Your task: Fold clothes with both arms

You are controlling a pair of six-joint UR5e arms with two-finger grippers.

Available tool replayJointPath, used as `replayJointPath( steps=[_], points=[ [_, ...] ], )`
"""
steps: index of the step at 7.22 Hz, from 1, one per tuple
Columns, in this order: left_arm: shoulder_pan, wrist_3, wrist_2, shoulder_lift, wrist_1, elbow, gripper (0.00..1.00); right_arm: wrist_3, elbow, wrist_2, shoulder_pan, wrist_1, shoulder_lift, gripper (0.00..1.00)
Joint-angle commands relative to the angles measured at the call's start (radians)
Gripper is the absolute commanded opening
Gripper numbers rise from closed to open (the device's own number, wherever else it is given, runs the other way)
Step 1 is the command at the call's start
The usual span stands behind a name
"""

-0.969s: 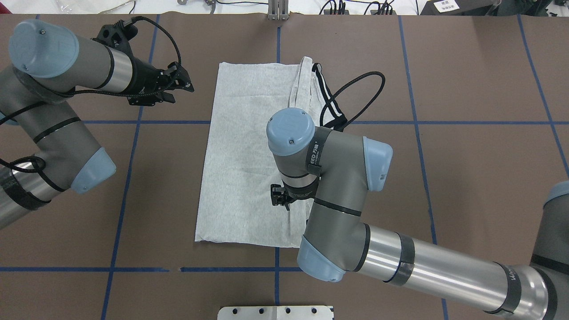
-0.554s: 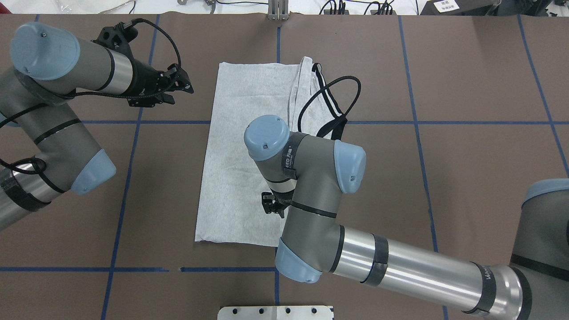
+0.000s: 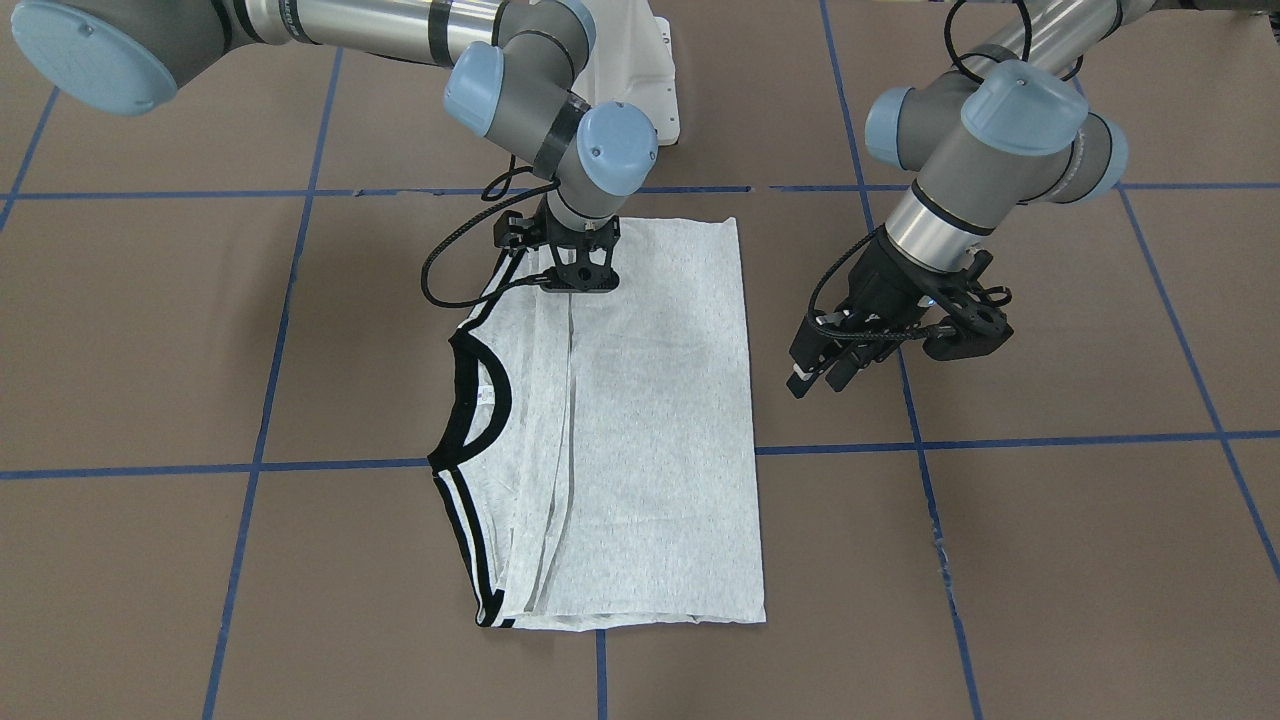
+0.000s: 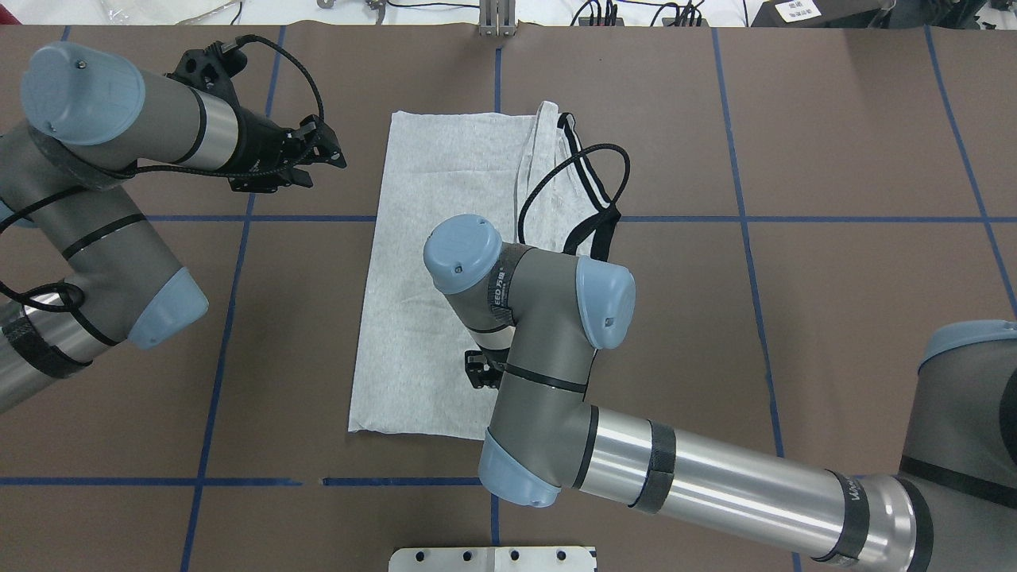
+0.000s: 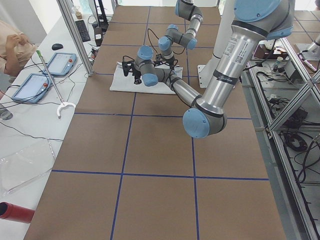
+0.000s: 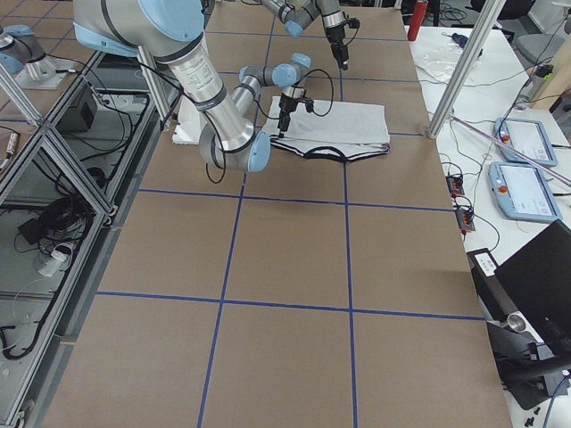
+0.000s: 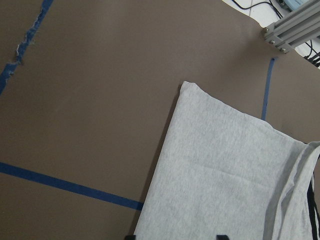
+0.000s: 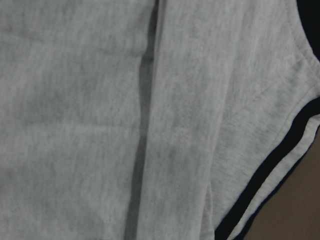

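Shifted toward the robot's left, the right gripper (image 3: 578, 283) sits low on the T-shirt (image 3: 660, 430), its opening impossible to tell; the left gripper (image 3: 815, 380) hovers beside the shirt, fingers apart.

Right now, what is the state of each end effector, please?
Left end effector: open, holding nothing, beside the T-shirt.
Right end effector: low over the T-shirt; open or closed cannot be told.

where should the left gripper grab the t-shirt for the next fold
Probably the far left corner of the T-shirt, approached from the robot's left side, low over the table. That edge lies flat and straight with bare table beside it, and the open left gripper hovers just outside it.
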Motion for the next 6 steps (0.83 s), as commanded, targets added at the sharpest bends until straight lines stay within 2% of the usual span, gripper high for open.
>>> replayJointPath(
  steps=[1, 3, 4, 6],
  points=[
    [-0.001, 0.0, 0.0, 0.0, 0.0, -0.003, 0.62, -0.025, 0.008, -0.006, 0.0, -0.055, -0.005, 1.0],
    [0.0, -0.002, -0.003, -0.002, 0.0, -0.011, 0.62, -0.028, 0.011, -0.008, 0.0, -0.057, -0.024, 1.0],
    [-0.001, 0.0, -0.001, -0.002, 0.001, -0.011, 0.62, -0.068, 0.085, -0.009, 0.004, -0.092, -0.075, 1.0],
    [0.0, -0.002, -0.003, -0.003, 0.006, -0.032, 0.62, -0.169, 0.317, -0.051, 0.014, -0.228, -0.232, 1.0]
  ],
)
